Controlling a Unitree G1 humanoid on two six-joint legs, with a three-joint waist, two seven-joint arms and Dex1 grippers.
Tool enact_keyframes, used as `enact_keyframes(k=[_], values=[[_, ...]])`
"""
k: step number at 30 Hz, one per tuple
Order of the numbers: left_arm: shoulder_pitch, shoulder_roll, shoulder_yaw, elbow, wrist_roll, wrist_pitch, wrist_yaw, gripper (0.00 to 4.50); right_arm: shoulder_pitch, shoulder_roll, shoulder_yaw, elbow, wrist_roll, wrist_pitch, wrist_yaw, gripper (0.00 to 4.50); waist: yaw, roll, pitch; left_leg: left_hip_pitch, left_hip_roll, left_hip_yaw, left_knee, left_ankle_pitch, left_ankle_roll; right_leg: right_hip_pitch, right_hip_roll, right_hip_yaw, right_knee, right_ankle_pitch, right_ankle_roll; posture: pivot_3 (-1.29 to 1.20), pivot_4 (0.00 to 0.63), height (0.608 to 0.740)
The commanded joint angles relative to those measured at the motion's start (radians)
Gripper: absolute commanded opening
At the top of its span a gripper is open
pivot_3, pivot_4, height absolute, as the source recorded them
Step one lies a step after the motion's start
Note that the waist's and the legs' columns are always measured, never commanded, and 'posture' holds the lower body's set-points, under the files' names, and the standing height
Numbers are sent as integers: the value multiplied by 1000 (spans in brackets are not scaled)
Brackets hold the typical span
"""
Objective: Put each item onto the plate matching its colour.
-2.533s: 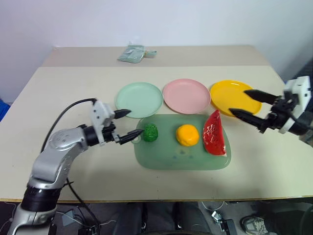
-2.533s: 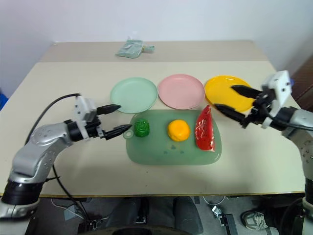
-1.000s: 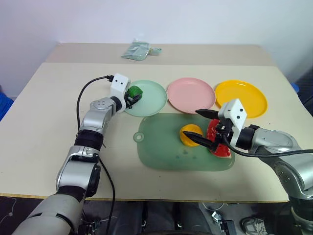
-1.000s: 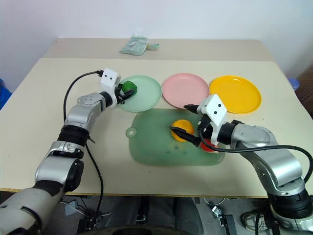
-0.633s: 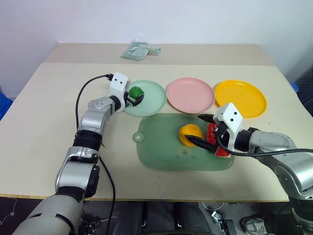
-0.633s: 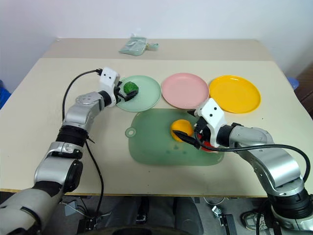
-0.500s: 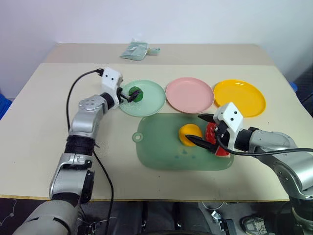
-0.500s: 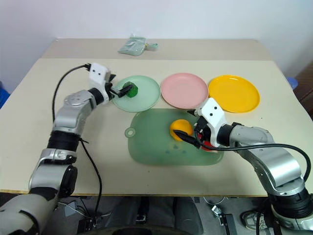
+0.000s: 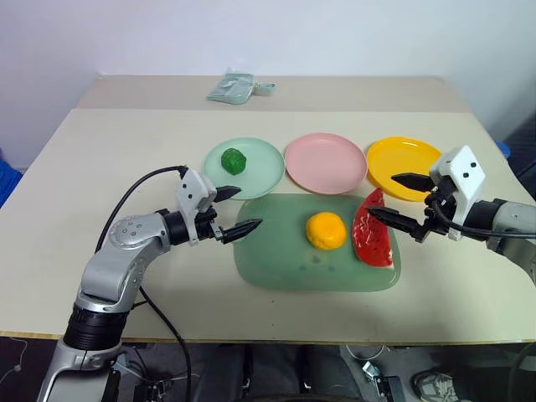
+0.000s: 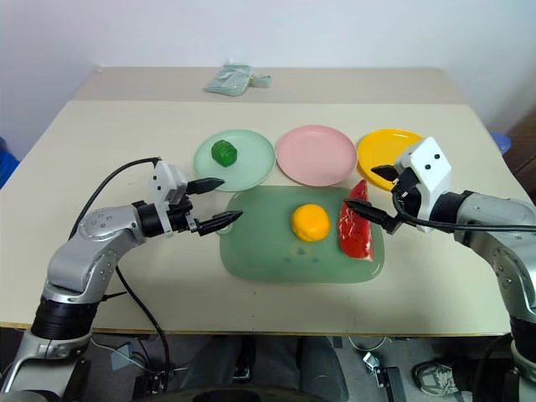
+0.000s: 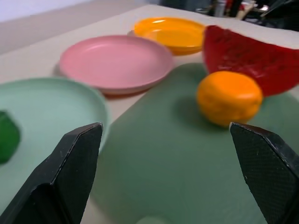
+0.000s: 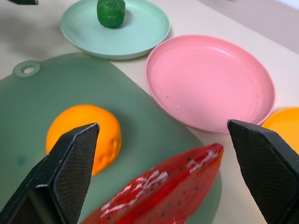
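Note:
The dark green lump (image 9: 232, 160) lies on the mint green plate (image 9: 261, 170). The pink plate (image 9: 325, 162) and the yellow plate (image 9: 400, 156) stand bare beside it. On the green tray (image 9: 276, 261) rest the orange-yellow ball (image 9: 325, 230) and the red watermelon slice (image 9: 374, 238). My left gripper (image 9: 249, 208) hovers open and holds nothing at the tray's left end, short of the mint plate. Over the slice's right side, in front of the yellow plate, my right gripper (image 9: 382, 194) is open too, with nothing held.
A pale green packet (image 9: 238, 86) lies at the table's far edge. Bare tabletop stretches to the left and right of the plates and in front of the tray.
The left gripper let go of the green lump on the mint plate and drew back to the tray's left end. The right gripper pulled away from the ball toward the right.

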Motion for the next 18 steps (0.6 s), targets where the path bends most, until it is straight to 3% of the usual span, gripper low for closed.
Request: enact_keyframes(k=[1, 5, 11, 18], values=[[-1, -2, -44, -24, 16, -22, -6, 4448, 2, 2, 7, -62, 9, -20, 9, 4500, 0, 0, 0, 0, 0, 0, 0, 0, 0, 0, 0, 0, 0, 0, 0, 0, 150, 740], [-18, -7, -76, -1, 35, -49, -10, 4448, -7, 36, 97, -135, 16, -10, -7, 4500, 0, 0, 0, 0, 0, 0, 0, 0, 0, 0, 1, 0, 0, 0, 0, 0, 150, 740], [-20, 0, -92, -7, 30, -68, -33, 4448, -58, 75, 296, -113, -133, -26, -86, 4500, 1, 0, 0, 0, 0, 0, 0, 0, 0, 0, 0, 0, 0, 0, 0, 0, 150, 740], [-8, 4, -86, -18, 23, -70, -39, 4448, -125, 139, 410, -60, -211, 23, -141, 4500, 1, 0, 0, 0, 0, 0, 0, 0, 0, 0, 1, 0, 0, 0, 0, 0, 150, 740]])
